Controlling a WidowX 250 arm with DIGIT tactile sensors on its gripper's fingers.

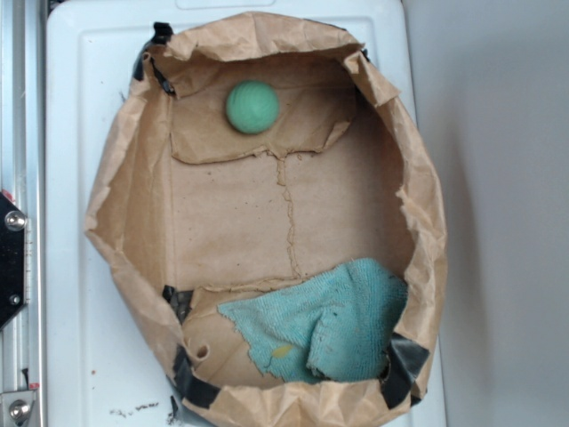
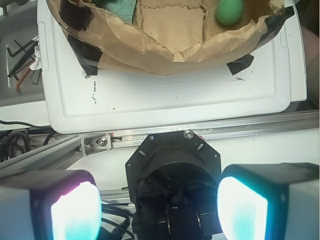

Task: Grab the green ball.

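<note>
**Jaws open and empty, well apart from the green ball**

Wrist view: the jaws (image 2: pixel 155 210) stand wide apart, with nothing between them. The two pads (image 2: pixel 75 212) appear at the lower corners of the frame, glowing pale cyan. Between and behind them lies the black robot base (image 2: pixel 172 170), mounted beside an aluminium rail (image 2: pixel 260 125) that runs across the frame. Beyond the rail sits a white plastic lid (image 2: pixel 165 100), which carries a torn brown paper bag (image 2: pixel 165 50) patched with strips of black tape (image 2: pixel 85 55). The green ball (image 2: pixel 230 11) rests inside the bag, near its rim, at the top right of this view and far from the jaws. To the far left, loose hex keys (image 2: pixel 20 55) lie on a grey surface.

Exterior view: the jaws are out of frame. The paper bag (image 1: pixel 418 205) is splayed open like a shallow basin. The green ball (image 1: pixel 252 107) lies on the bag's floor near its upper edge, touching nothing else. A teal cloth (image 1: pixel 329 325) with frayed edges lies crumpled at the opposite, lower end, well apart from the ball. The white plastic lid (image 1: pixel 80 133) shows around the bag.
</note>
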